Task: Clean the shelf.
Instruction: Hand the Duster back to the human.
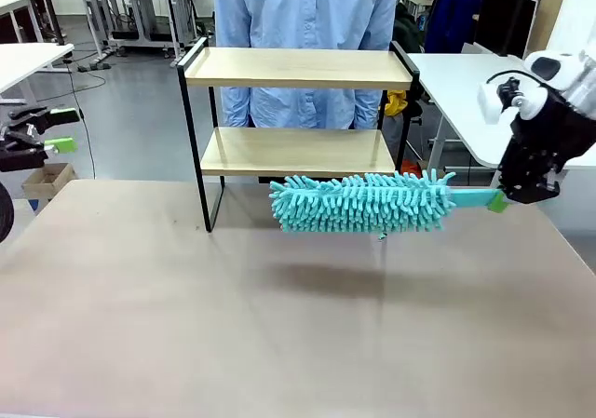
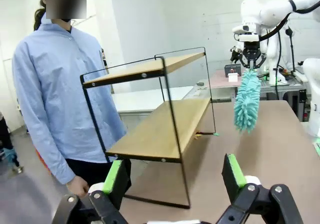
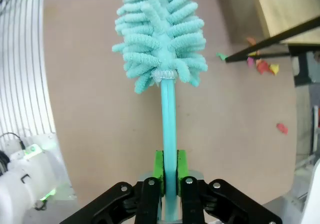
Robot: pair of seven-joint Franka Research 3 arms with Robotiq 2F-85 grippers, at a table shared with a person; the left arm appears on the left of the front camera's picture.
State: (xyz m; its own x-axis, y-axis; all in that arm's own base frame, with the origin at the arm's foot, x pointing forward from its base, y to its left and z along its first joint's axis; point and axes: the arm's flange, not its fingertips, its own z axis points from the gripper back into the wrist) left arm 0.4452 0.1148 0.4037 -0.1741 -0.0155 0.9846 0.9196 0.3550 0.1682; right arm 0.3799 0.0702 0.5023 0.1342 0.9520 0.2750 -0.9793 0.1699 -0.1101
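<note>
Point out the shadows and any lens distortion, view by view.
Front view: even light, the duster throws a soft shadow onto the table just in front of it. Left wrist view: the shelf frame looks skewed. Right wrist view: strong wide-angle bend, lines at the left edge curve.

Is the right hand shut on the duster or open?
Shut on it: the right hand pinches the duster by its handle between green pads, holding it in the air above the table.

You've got a turquoise duster (image 1: 363, 201) with a matching turquoise handle, and a shelf (image 1: 296, 68) of light wood boards in a thin black frame. Tabletop (image 1: 279, 325) is beige-brown; the person's shirt (image 2: 60, 84) is light blue. Gripper pads (image 3: 158, 169) are green on black; scraps (image 3: 262, 66) under the shelf are red, orange, pink and green.
</note>
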